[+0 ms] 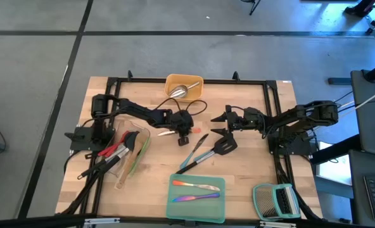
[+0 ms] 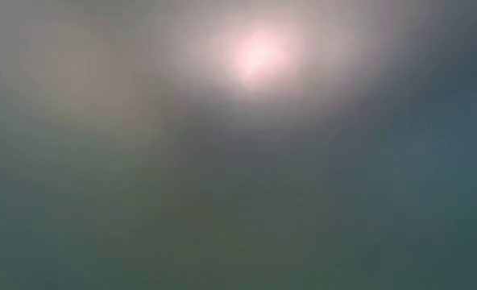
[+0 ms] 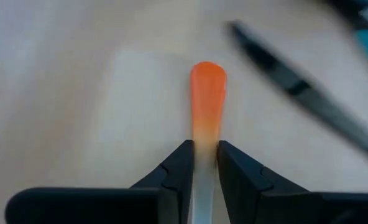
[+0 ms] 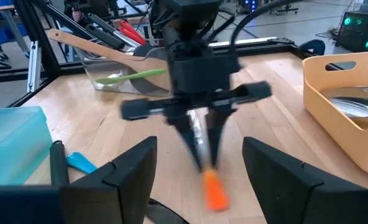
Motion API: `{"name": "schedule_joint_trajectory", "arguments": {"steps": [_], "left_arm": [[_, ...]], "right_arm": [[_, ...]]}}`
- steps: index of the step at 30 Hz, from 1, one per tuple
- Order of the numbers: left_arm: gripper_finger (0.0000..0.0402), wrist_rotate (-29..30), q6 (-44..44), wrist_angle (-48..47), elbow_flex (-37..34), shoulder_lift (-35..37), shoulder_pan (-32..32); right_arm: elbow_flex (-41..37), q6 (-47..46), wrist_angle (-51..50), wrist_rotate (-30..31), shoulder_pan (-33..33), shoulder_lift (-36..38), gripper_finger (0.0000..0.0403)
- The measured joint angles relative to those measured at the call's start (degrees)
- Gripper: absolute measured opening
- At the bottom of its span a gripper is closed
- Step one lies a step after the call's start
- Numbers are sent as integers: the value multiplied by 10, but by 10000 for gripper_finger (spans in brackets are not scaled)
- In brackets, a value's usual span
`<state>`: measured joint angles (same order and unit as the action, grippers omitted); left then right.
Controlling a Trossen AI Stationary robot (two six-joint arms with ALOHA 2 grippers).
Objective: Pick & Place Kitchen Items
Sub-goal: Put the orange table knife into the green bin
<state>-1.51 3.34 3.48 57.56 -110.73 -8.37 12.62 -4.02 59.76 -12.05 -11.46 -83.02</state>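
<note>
A cutlery piece with a pale shaft and an orange end (image 3: 207, 84) lies mid-table, and my left gripper (image 3: 206, 168) is shut on it; the right wrist view shows the same gripper (image 4: 202, 152) from the front. My right gripper (image 1: 220, 123) stands open just to the right, nothing between its fingers. A black spatula (image 1: 224, 145) and a blue-handled tool (image 1: 197, 149) lie flat on the table nearby. A steel scoop (image 1: 182, 90) rests in the yellow tray (image 1: 200, 81). Two iridescent pieces (image 1: 197, 191) lie in the teal tray (image 1: 175, 206). The low view shows nothing. My left gripper pinches the pale shaft (image 3: 204, 155) just behind the orange end, between its two fingers (image 3: 179, 171). The fingers come slanting down from the table's left, and the piece runs out forward between them. Whether the orange end (image 4: 215, 190) rests on the table I cannot tell.
A clear tray (image 1: 143, 136) at the left holds red, green and wooden utensils. A green-framed slatted rack (image 1: 276, 199) stands at the near right corner. Bare wood lies between the teal tray and the clear tray.
</note>
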Motion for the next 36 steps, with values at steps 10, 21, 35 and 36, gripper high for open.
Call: {"name": "schedule_joint_trajectory", "arguments": {"steps": [10, 21, 35, 36], "left_arm": [[70, -6, -8, 72, 0, 0, -14], [73, 29, -39, 21, 0, -1, 35], [107, -4, -55, 88, 2, -45, 12], [107, -11, -53, 99, 4, -53, 9]], "right_arm": [[0, 21, -5, 0, 0, 0, 240], [0, 18, -12, 0, 0, 0, 240], [5, 17, -18, 0, 0, 0, 240], [7, 17, -21, 0, 0, 0, 240]]}}
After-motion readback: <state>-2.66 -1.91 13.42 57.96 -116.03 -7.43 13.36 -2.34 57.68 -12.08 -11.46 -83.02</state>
